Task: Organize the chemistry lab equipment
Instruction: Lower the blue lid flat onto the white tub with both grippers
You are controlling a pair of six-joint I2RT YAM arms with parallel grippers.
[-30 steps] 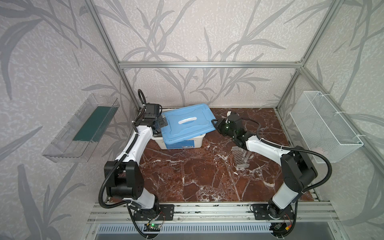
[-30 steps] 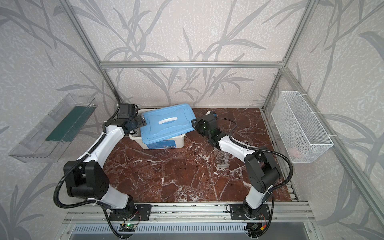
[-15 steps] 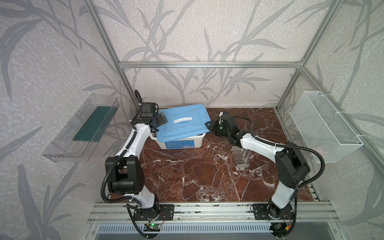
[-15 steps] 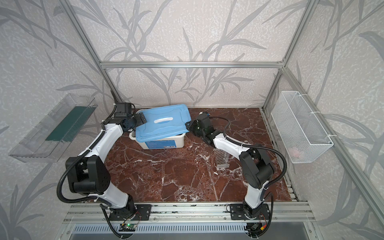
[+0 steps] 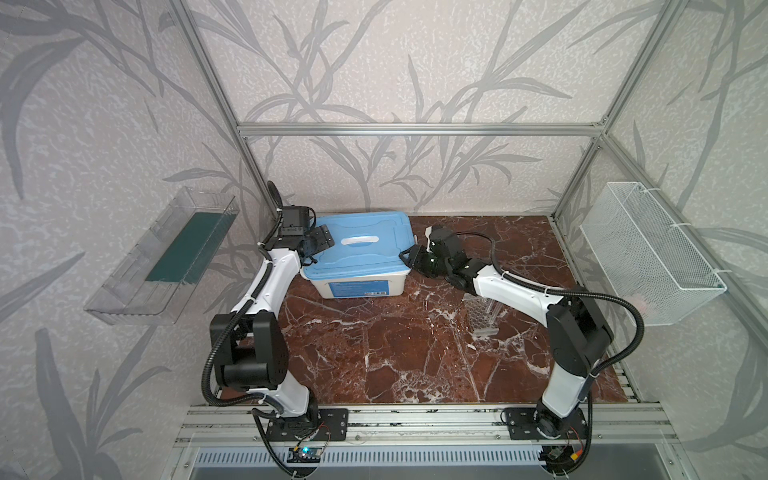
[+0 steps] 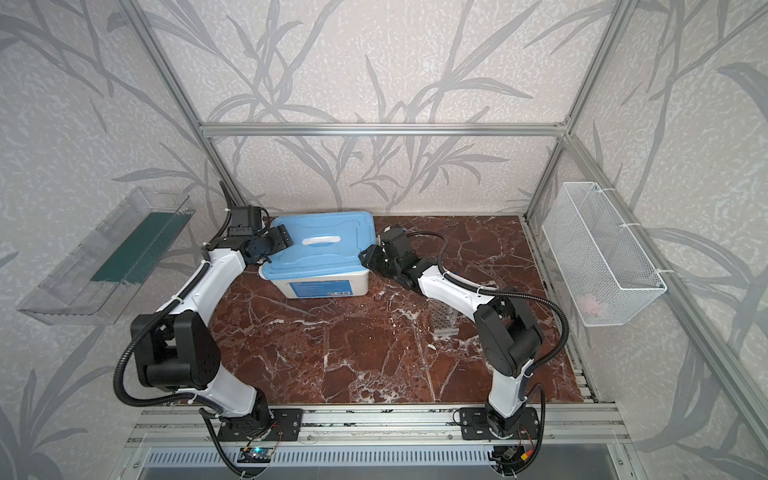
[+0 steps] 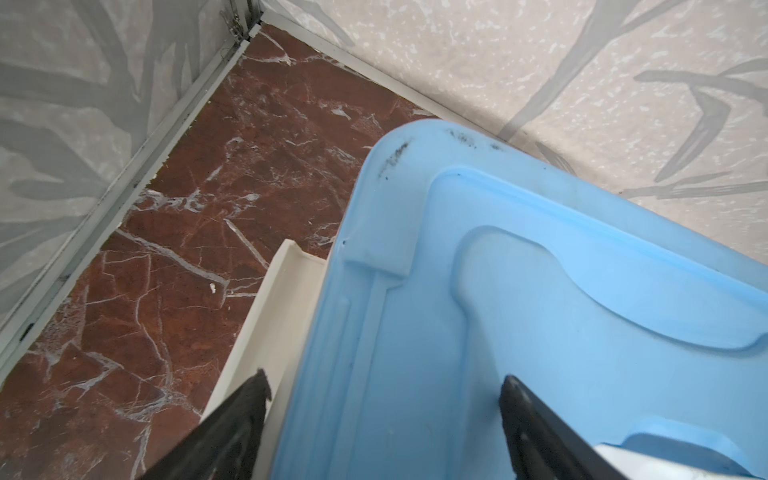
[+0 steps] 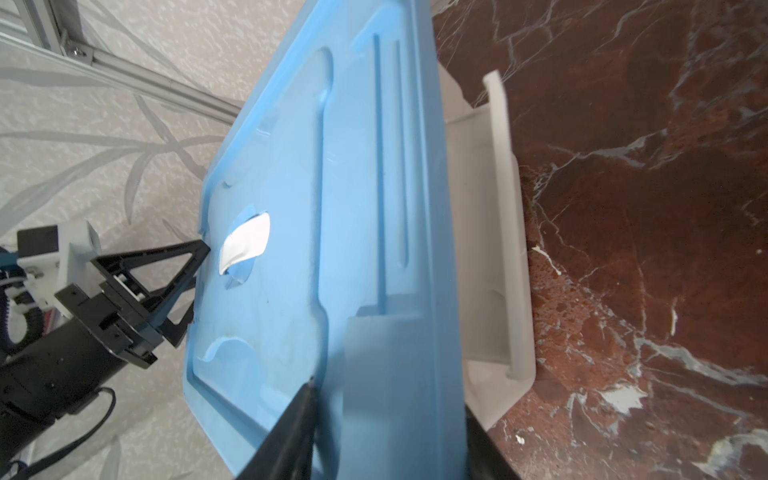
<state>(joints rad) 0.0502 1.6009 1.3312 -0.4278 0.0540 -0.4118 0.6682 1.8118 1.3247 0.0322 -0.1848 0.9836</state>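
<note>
— Tub (image 5: 357,284) stood where?
— At the marble table's (image 5: 395,365) rear, blue lid (image 5: 374,257) on it.
— And the clear rack (image 5: 482,316)?
— It stood on the table, under the right forearm.
— Grippers?
— The left gripper (image 5: 320,243) gaped at the lid's left end; the right gripper (image 5: 409,257) straddled its right edge, grip unclear.

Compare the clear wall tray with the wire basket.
The clear tray is see-through plastic with solid walls; the wire basket is white open mesh. The tray holds a flat dark green sheet; the basket holds a small pinkish thing, too small to identify. Both are long, open-topped and wall-mounted above the table.
</note>
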